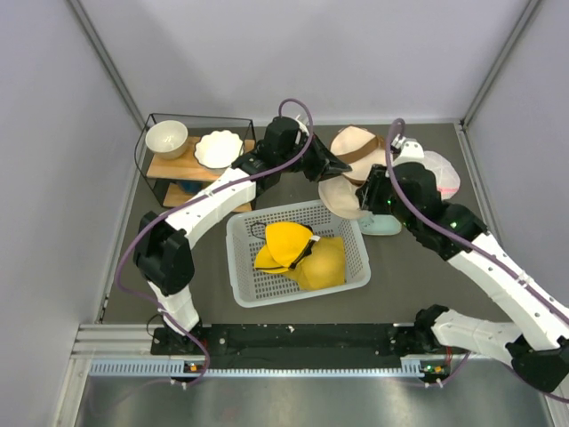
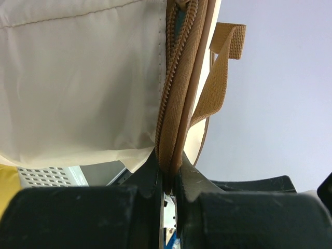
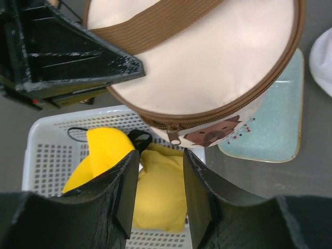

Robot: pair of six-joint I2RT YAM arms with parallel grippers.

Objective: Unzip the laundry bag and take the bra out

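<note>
Left gripper [image 2: 168, 179] first: its black fingers are pressed tight together, pinching the brown woven zipper tape [image 2: 174, 104] that runs along the seam of the cream-beige soft fabric laundry bag [image 2: 78, 78]. The cream panel fills the left wrist view, and a flat brown webbing strap [image 2: 220, 78] loops out beside the seam.

Over to the right gripper [image 3: 160, 192]: fingers [image 3: 127, 192] spread apart, nothing between them, hovering just short of the bag's round end. A small brown zip pull [image 3: 175, 138] hangs from the brown trim at that end's lower edge, right ahead of the open jaws. Beneath lie a yellow padded garment [image 3: 104, 150] in a white plastic lattice basket [image 3: 46, 150], and a pale teal rectangular tray [image 3: 277, 124] partly under the bag.

From above, the bag sits between the two grippers at the basket's far right corner. A white cloth [image 1: 442, 173] lies just beyond the right arm. Far left, a wooden wire-framed shelf [image 1: 191, 169] carries two white bowls [image 1: 166, 138].
</note>
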